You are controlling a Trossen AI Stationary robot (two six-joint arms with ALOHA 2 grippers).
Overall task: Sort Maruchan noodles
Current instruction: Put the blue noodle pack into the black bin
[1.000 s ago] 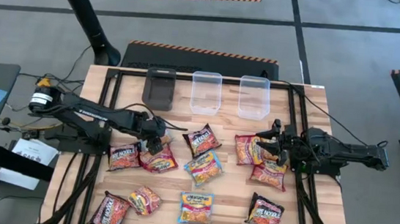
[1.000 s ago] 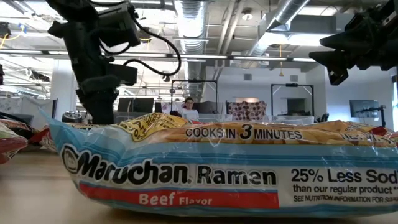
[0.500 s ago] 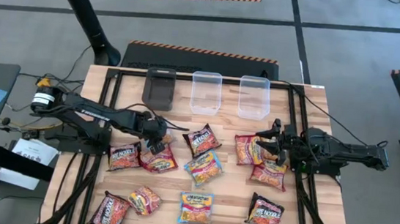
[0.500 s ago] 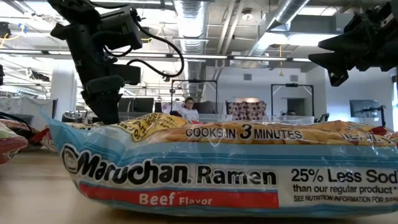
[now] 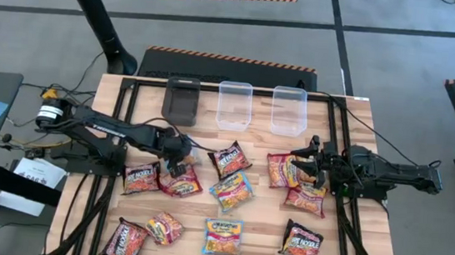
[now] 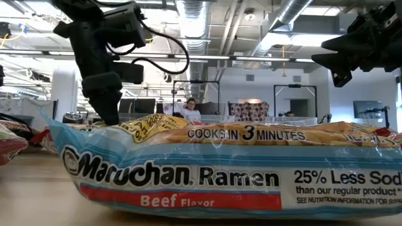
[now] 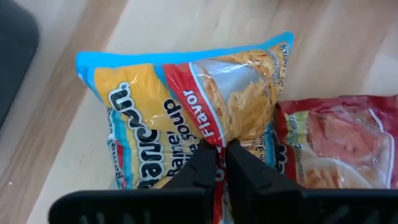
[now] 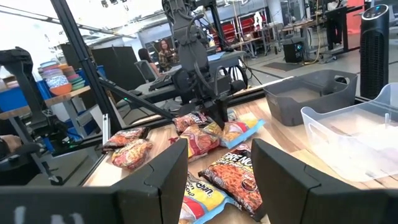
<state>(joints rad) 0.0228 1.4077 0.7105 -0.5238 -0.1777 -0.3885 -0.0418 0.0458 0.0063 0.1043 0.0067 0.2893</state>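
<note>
Left claw (image 7: 221,155) pinching blue-yellow packet (image 7: 186,106); right claw (image 8: 217,168) spread, hovering.

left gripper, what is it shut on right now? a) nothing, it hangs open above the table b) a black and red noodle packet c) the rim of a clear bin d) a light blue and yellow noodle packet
d: in the left wrist view the left gripper has its fingers pinched together on the middle of the light blue and yellow noodle packet, beside a red packet.
</note>
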